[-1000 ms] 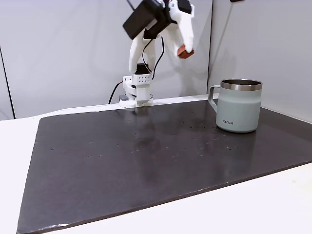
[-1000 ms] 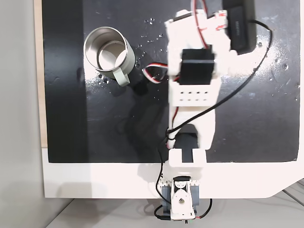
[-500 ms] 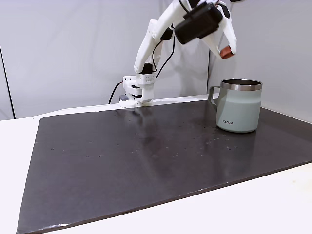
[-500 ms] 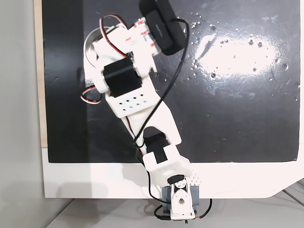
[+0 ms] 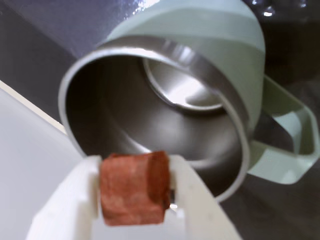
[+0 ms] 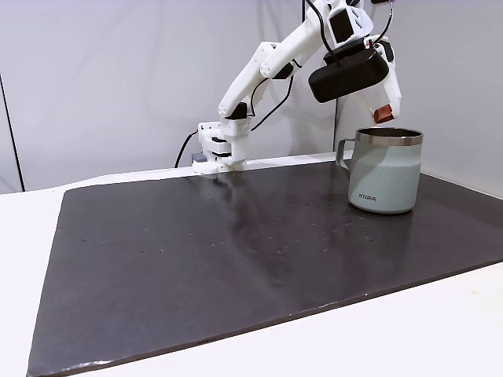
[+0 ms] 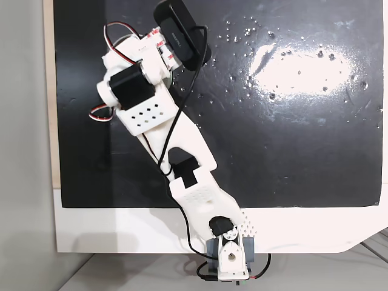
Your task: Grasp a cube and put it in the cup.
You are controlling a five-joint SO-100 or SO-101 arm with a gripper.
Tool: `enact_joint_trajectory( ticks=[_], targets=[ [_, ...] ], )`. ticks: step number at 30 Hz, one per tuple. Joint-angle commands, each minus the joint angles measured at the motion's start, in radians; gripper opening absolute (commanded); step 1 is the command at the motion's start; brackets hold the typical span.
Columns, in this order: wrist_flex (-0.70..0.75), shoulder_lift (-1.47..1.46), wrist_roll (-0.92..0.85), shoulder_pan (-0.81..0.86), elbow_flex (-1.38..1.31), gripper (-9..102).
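So we've got the cube [image 5: 134,187] pinched between the gripper [image 5: 135,192] jaws, hanging just above the cup's [image 5: 240,65] steel rim in the side fixed view. From the wrist view the open mouth sits right beyond it, so dropping looks close.

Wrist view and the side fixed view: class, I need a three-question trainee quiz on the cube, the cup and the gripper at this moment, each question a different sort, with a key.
1. True or false: the cube is clamped between the fingers of the gripper.
2. In the side fixed view, the cube is: A) on the mat, B) just above the rim of the cup, C) beside the arm's base.
3. Fill in: seen by the wrist view, the inside of the cup holds ____.

Key: 1 true; 2 B; 3 nothing.
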Motion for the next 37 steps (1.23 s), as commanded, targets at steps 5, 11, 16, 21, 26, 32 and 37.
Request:
enact_joint_trajectory(
  ticks=[5,11,16,21,26,32,37],
  targets=[
    [0.0,0.009,0.006,-0.006,-0.057,18],
    [0.002,0.032,0.006,-0.003,-0.04,20],
    [0.003,0.049,0.006,-0.003,-0.032,20],
    [0.003,0.075,0.011,-0.003,-0.008,19],
    [0.003,0.084,0.012,-0.002,-0.008,19],
    [0.003,0.132,0.011,0.0,0.034,19],
    [0.003,0.173,0.011,0.015,0.092,18]
  ],
)
